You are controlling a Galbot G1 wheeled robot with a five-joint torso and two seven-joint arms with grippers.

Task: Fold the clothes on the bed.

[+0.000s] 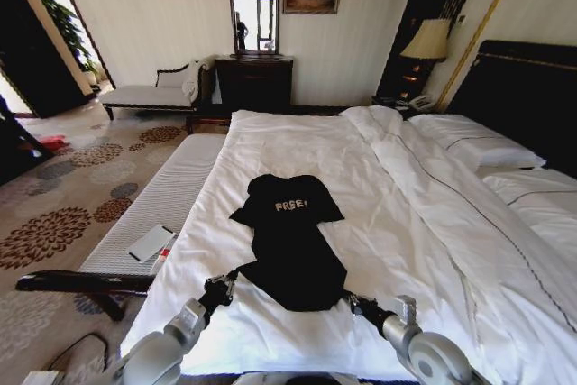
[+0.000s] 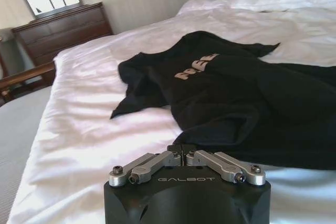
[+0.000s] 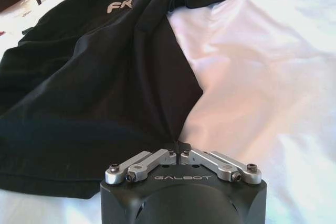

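Both grippers, left gripper [image 1: 236, 274] and right gripper [image 1: 348, 297], pinch the T-shirt [image 1: 290, 241] hem.

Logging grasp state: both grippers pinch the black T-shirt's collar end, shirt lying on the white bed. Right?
Not the collar. Head view shows the left gripper and right gripper shut on the hem corners of the T-shirt; the FREE! collar end lies far from them. It does lie on the bed.

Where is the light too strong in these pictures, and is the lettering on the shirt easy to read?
Head view: lettering crisp on the T-shirt, window area overexposed. Left wrist view: the bed glares white, lettering soft. Right wrist view: sheet washed out, lettering partly cut off.
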